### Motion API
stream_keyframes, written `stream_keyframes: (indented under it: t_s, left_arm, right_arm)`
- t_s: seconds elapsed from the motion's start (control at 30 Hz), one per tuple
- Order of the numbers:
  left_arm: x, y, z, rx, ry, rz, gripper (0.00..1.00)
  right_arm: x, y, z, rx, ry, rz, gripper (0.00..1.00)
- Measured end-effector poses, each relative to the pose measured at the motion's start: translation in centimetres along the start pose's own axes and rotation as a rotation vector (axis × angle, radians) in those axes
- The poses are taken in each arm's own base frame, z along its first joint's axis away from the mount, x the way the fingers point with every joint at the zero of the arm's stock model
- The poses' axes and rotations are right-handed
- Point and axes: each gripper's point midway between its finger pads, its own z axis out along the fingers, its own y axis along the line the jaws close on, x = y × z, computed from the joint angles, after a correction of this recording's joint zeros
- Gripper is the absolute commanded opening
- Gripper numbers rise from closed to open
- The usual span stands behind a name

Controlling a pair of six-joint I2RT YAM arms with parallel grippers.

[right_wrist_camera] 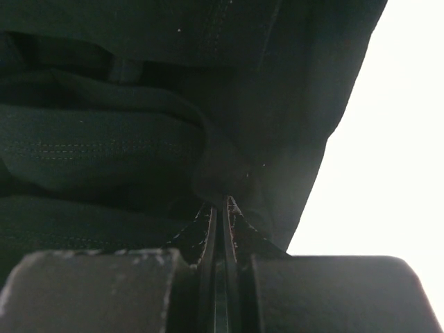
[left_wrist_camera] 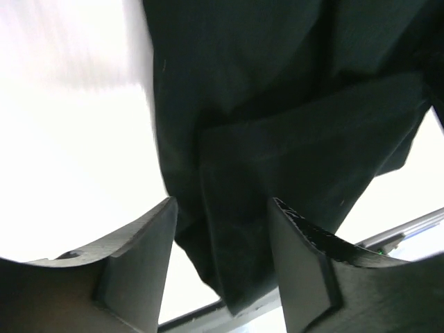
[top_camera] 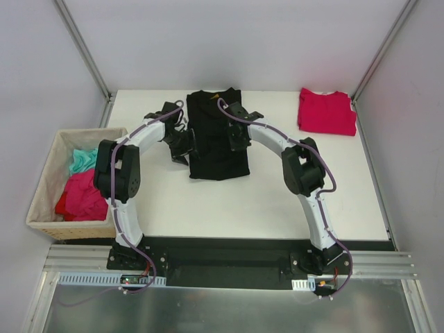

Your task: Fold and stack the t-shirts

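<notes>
The black t-shirt [top_camera: 208, 118] lies in the middle of the white table [top_camera: 277, 198], its sides folded in to a narrow upright rectangle. At its left edge, my left gripper [top_camera: 186, 146] [left_wrist_camera: 222, 205] is open, a hanging flap of the black t-shirt [left_wrist_camera: 277, 104] between the spread fingers [left_wrist_camera: 149, 243] with a gap showing beside it. My right gripper [top_camera: 238, 142] [right_wrist_camera: 220, 201] sits over the shirt's right half, shut on a puckered fold of the black t-shirt [right_wrist_camera: 104, 139]. The crimson-red t-shirt [top_camera: 326, 111] lies folded at the back right corner.
A woven tan basket [top_camera: 47, 182] stands off the table's left side, holding red and teal cloth. Metal frame posts rise at the back corners. Both arms arch inward over the table's middle.
</notes>
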Motion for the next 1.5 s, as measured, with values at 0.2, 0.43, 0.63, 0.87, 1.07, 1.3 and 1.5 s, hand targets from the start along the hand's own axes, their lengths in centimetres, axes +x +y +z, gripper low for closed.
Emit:
stream_keyframes:
  t_s: [0.2,0.43,0.63,0.87,1.07,1.3,1.5]
  left_arm:
    - [2.1,0.3,-1.2,-0.011,-0.004,0.008,0.56]
    - [2.3,0.0,-2.2,0.003,-0.029,0.019,0.54]
    - [2.2,-0.2,-2.2,0.007,-0.033,0.012,0.31]
    - [2.6,-0.8,-1.6,0.019,-0.032,0.024,0.16]
    - [2.8,-1.1,-1.2,0.026,-0.030,0.027,0.04]
    - [3.4,-0.8,-0.8,0.028,-0.016,0.015,0.00]
    - [4.1,-1.2,-0.5,0.030,-0.010,0.038,0.00]
  right_arm:
    - [0.3,0.2,-0.1,-0.002,-0.001,-0.005,0.01]
    - [0.3,0.3,-0.1,0.002,-0.002,-0.010,0.01]
    - [0.9,0.5,-0.5,0.004,0.000,-0.018,0.01]
    - [1.9,0.4,-0.9,0.014,0.008,-0.026,0.01]
    - [2.6,0.0,-1.2,0.024,0.013,-0.028,0.01]
    - [2.8,-0.1,-1.3,0.026,0.012,-0.029,0.01]
    - [3.4,-0.3,-1.9,0.042,0.001,-0.039,0.01]
